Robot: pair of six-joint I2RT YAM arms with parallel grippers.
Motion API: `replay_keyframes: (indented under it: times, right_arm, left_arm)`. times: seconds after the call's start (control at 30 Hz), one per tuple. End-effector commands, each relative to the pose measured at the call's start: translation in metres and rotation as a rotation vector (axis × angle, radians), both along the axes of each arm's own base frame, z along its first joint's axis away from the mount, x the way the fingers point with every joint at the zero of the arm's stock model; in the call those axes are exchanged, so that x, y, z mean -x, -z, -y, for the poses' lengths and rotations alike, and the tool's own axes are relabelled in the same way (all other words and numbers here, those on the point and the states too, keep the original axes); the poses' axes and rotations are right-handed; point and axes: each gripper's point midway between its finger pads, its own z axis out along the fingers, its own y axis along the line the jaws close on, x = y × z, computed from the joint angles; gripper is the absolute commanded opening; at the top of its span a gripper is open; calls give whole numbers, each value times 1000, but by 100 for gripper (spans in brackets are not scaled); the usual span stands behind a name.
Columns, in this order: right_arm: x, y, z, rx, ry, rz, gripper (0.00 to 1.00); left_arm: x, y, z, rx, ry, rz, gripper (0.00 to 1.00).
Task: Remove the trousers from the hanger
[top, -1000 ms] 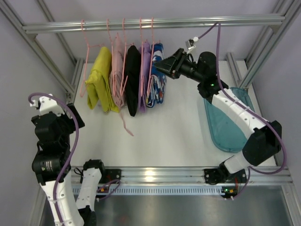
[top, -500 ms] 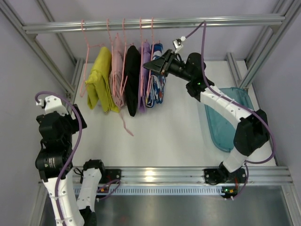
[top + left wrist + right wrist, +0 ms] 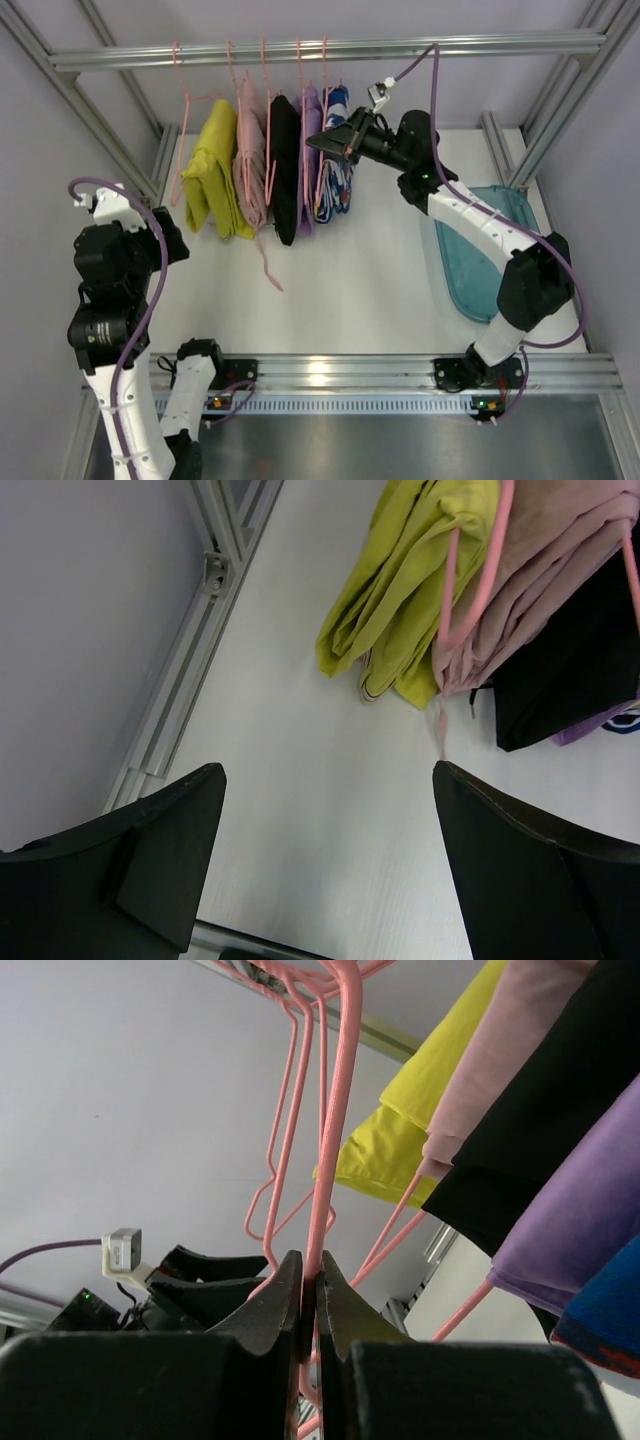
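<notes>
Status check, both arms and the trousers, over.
Right gripper shut on a pink hanger wire. Left gripper open, holding nothing. Trousers all on their hangers. Neighbouring hangers packed tight beside it.

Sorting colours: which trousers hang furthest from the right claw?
The yellow trousers, leftmost in the row; the right claw grips a hanger at the right end.

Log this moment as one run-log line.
right gripper: shut on pink hanger | left gripper: open, empty, apart from rail | blue trousers: hanging
</notes>
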Motion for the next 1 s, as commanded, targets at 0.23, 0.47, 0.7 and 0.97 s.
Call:
replay_keyframes:
  times: [0.23,0.47,0.7,0.97]
  right_arm:
    - [61,-145,45,-146,4,496,0]
    - [89,-170,57,-176,-29,620,0]
    - [126,-150,74,-139,-59,604,0]
    - [155,-106,95,-67,-24,576,0]
  left_arm:
    - [-24,-46,19,69,90,162,89]
    - [-33,-93,48,120,245,307,86]
    - [-40,-125,90,183,497,376,88]
    - [-47,-138,139,346,810,366,99]
